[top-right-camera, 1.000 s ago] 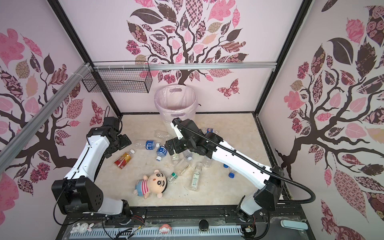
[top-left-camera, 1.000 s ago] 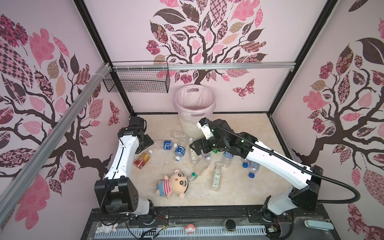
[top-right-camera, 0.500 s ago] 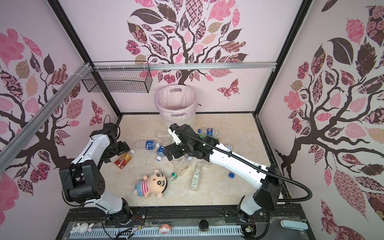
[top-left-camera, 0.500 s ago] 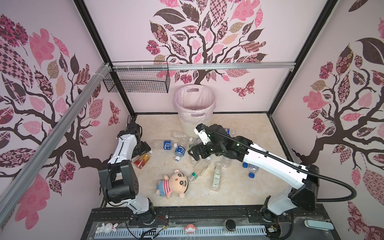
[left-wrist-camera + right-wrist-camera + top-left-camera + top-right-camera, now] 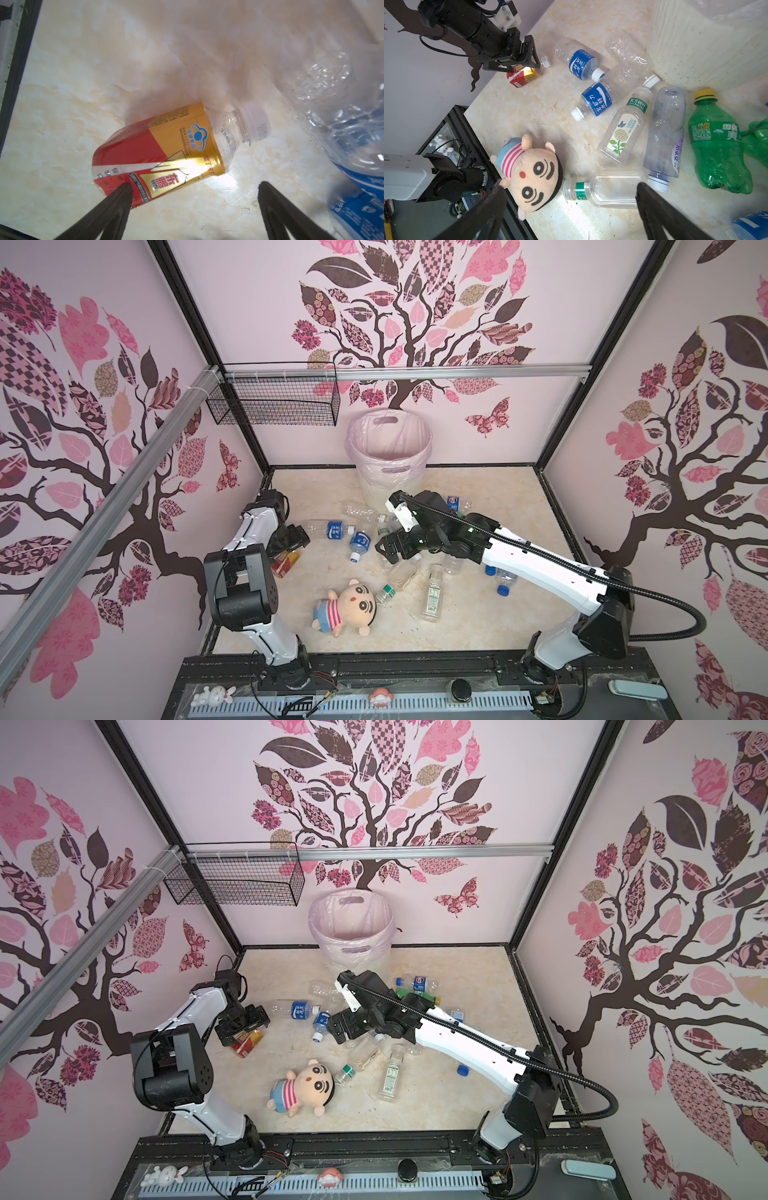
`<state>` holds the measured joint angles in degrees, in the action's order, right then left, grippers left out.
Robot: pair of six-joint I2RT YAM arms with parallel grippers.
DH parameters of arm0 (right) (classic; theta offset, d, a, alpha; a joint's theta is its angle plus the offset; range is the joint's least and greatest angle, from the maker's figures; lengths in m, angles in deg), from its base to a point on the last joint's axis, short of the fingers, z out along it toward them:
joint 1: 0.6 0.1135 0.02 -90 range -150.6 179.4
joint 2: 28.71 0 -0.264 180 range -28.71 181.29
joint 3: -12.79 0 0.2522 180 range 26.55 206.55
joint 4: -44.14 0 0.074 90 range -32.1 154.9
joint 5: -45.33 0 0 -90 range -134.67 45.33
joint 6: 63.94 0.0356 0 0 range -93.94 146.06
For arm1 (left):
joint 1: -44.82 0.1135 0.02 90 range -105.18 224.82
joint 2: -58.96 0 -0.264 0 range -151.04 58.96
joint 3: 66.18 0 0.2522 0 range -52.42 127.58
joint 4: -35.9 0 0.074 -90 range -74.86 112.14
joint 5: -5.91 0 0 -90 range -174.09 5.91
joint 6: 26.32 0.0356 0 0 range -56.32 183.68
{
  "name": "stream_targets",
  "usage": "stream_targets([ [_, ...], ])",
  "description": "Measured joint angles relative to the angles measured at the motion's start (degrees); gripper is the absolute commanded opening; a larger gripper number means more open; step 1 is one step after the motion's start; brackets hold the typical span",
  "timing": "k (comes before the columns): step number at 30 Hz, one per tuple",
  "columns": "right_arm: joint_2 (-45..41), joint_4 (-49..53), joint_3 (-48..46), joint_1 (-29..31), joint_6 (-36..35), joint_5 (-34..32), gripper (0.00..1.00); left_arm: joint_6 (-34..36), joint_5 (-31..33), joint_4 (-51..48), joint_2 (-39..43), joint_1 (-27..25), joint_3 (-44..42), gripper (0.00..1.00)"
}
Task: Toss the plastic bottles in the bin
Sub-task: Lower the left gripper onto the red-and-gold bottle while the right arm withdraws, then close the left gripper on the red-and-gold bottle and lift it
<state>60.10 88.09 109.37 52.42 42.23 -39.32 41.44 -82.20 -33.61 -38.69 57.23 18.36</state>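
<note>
Your left tool point(image 5: 195, 186) and right tool point(image 5: 570, 186) gape wide, empty; closing left off-centre may squirt the red-gold bottle point(image 5: 162, 153) away.

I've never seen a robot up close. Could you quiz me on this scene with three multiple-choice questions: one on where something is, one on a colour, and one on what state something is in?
1. Where does the bin stand?
A) against the back wall
B) at the front edge
C) in the front left corner

2. What colours are on the label of the bottle beneath the left gripper?
A) blue and white
B) red and gold
C) green

3. How do the left gripper's jaws stand?
A) shut on the bottle
B) shut on nothing
C) open

Answers:
1 A, since both top views show it at the foot of that wall.
2 B, as the left wrist view shows the label close up.
3 C, because the two fingers are spread wide apart there and are not clamped on the bottle.
</note>
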Motion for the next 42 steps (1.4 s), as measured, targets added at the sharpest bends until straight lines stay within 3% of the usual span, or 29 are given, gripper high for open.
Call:
stream_targets([
  [14, 0.66, -0.02, 0.0, 0.0, -1.77, -0.85, 1.0, 0.26, -2.69, 2.16, 1.11, -0.55, -1.88, 0.97],
  [20, 0.81, 0.0, 0.0, 0.0, -2.54, -1.73, 1.0, 0.26, -3.32, 2.08, 2.25, -4.83, -3.04, 0.97],
  [24, 0.81, 0.02, 0.0, 0.0, -2.71, -2.25, 1.0, 0.2, -7.28, 2.25, 1.46, -7.87, -4.2, 0.97],
  [29, 0.81, 0.04, 0.0, 0.0, -2.71, -2.82, 1.0, 0.13, -10.29, 0.94, 1.49, -8.07, -5.11, 0.97],
  [37, 0.81, 0.07, 0.0, 0.0, -2.47, -3.15, 1.0, -0.52, -10.34, -0.26, 10.32, -8.07, -4.9, 0.97],
  [42, 0.72, -0.04, -0.33, 0.0, -1.81, -3.13, 1.0, -4.59, -8.61, 1.49, 12.52, -7.52, -4.57, 0.97],
])
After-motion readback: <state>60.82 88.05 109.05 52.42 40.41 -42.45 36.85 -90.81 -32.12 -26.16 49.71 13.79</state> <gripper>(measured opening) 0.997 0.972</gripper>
